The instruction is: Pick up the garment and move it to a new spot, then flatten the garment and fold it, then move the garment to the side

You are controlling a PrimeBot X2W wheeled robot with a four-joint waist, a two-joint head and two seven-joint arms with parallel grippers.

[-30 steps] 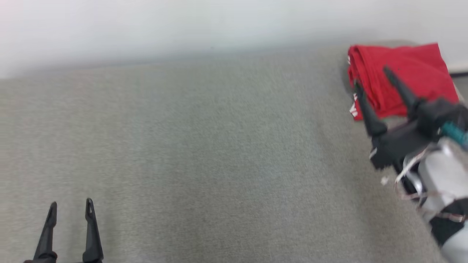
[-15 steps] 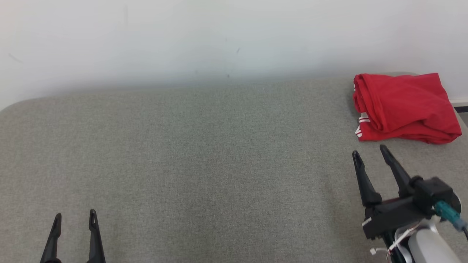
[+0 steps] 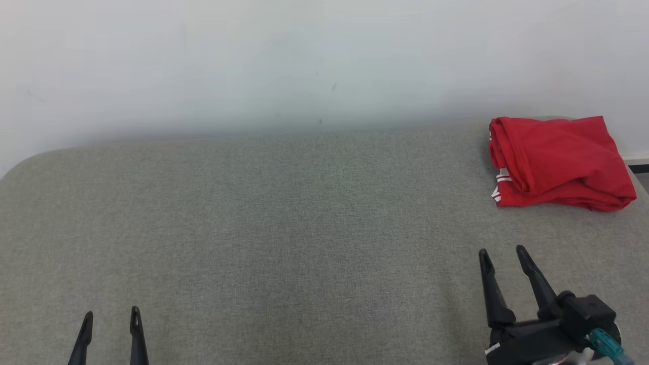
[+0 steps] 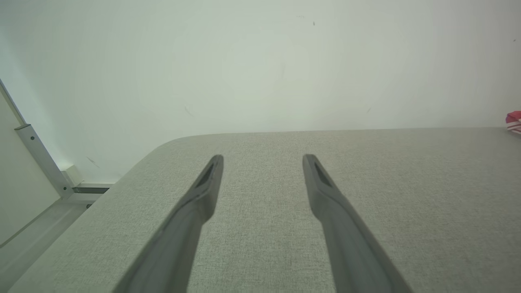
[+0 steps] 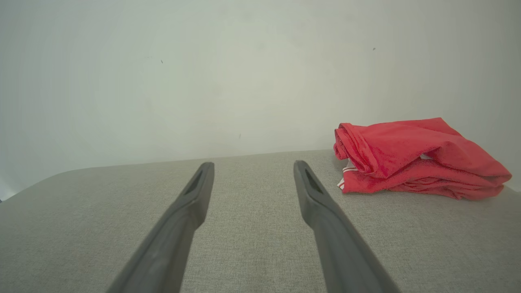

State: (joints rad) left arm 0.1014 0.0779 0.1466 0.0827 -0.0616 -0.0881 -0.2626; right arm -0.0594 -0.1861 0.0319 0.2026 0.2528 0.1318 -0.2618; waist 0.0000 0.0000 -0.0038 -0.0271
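Pointing forward above the grey tabletop, left gripper and right gripper have released, empty jaws. Folded red garment lies far right; the right gripper has pulled back from it.

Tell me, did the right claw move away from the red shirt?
Yes. The right gripper has pulled back toward the robot: a second ago it overlapped the red garment; now bare grey surface shows between them.

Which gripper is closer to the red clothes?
Right. The right gripper sits just short of the red garment, not touching; the left gripper is far off at the opposite side.
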